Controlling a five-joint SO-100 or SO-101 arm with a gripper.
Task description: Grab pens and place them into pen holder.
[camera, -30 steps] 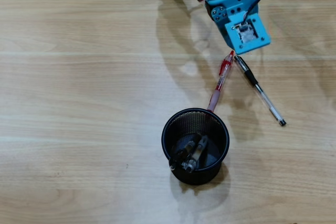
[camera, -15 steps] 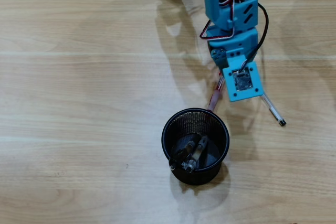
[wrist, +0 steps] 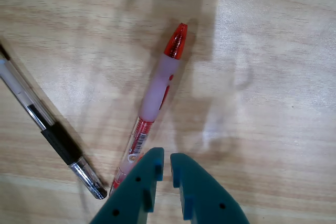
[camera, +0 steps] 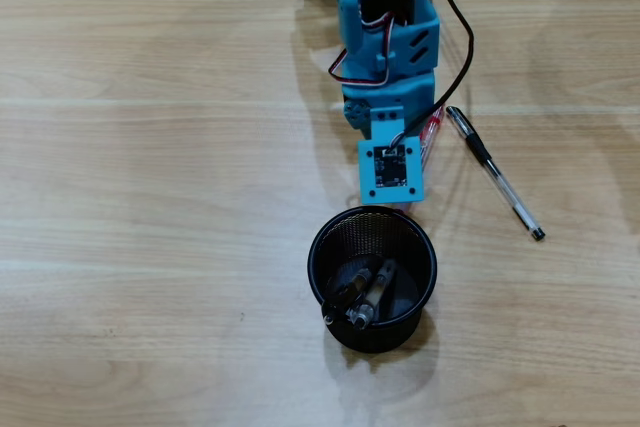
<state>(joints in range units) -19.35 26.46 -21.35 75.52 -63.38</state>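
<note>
teal two-finger gripper (wrist: pixel 167 162) nearly closed, empty, above red-clear click pen (wrist: pixel 155 103), black-and-clear pen (wrist: pixel 47 129) beside, round black wire-mesh pen holder (camera: pixel 330 239) holding two pens (camera: pixel 361 293)

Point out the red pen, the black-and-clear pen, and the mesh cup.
Red-clear click pen (wrist: pixel 157 85), wrist view, frosted barrel.
Black-and-clear slim pen (camera: pixel 497 176), overhead view, mid-barrel.
Round black wire-mesh cup (camera: pixel 322 242), overhead view, rim.

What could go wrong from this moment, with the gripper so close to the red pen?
1. The gripper looks nearly shut and sits beside the red pen, near its lower end rather than around it; closing here would likely miss or nudge it.
2. The black-and-clear pen lies close by, so a sweep could knock it.
3. The pen holder already holds two pens leaning to one side; a tilted drop might catch the rim.
</note>
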